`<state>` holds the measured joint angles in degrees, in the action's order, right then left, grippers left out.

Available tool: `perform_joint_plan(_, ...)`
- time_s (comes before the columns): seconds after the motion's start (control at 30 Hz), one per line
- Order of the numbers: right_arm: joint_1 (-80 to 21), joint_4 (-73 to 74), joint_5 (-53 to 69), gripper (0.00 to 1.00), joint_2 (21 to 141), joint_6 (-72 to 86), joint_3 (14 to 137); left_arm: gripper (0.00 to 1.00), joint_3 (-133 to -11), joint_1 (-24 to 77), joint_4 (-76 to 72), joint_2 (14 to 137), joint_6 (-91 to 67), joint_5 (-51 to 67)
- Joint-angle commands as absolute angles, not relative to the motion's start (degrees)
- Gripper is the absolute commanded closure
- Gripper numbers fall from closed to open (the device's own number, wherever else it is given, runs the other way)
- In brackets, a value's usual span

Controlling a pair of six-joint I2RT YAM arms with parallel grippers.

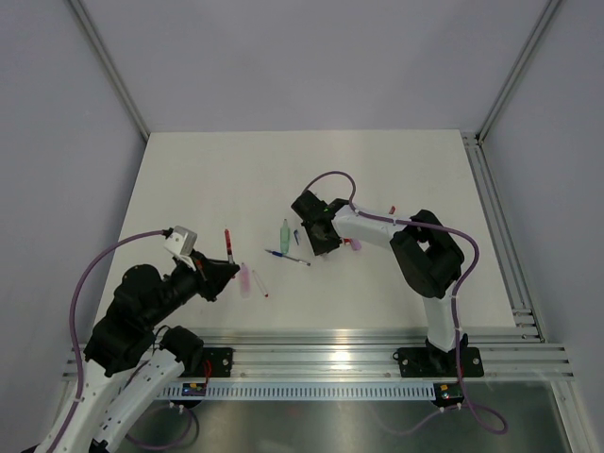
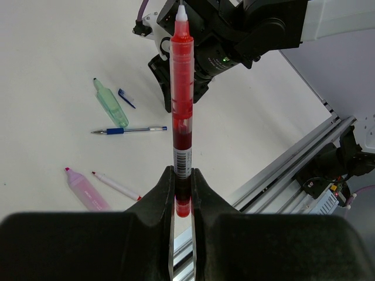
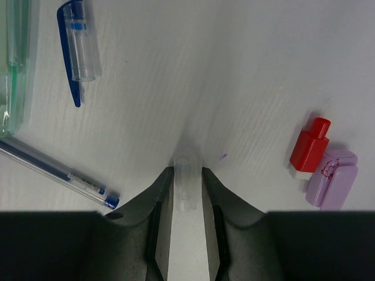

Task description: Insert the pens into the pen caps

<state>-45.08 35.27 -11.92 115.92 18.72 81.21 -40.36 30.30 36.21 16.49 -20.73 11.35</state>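
The left gripper [image 2: 183, 196] clamped a red pen [image 2: 182, 105]; the right gripper [image 3: 187, 190] straddled a clear cap [image 3: 184, 184] mid-bench; aligning their axes mattered.

Red pen [image 2: 182, 111]: translucent red barrel, white tip, white barcode label with black bars. Blue pen [image 2: 129, 130]: clear barrel, blue grip. Blue cap [image 3: 78, 47]: clear tube, dark blue clip. Green highlighter [image 2: 111, 103]: pale translucent green. Pink highlighter [image 2: 85, 190]: pale pink, darker pink tip. Thin pen [image 2: 116, 186]: white, red tip. Red cap [image 3: 309, 147]: solid red, white base. Lilac cap [image 3: 332, 178]: pale purple. Clear cap [image 3: 184, 182]: colourless. Table [image 1: 189, 179]: white. Grippers: black.
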Motion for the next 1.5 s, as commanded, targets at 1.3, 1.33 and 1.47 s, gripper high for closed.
perform_joint_plan(1.3,-49.74,-16.52,0.35,1.00,66.18,45.88,42.98,1.00,-15.91,43.85,-12.91,30.75,-40.96,24.00)
perform_joint_plan(1.33,-50.53,-17.31,0.35,1.00,66.01,45.97,42.98,1.00,-16.00,45.16,-13.18,31.54,-40.70,23.65)
perform_joint_plan(1.47,-52.55,-19.42,-2.63,1.00,65.66,46.14,42.89,1.00,-16.17,47.98,-14.50,34.45,-39.99,21.28)
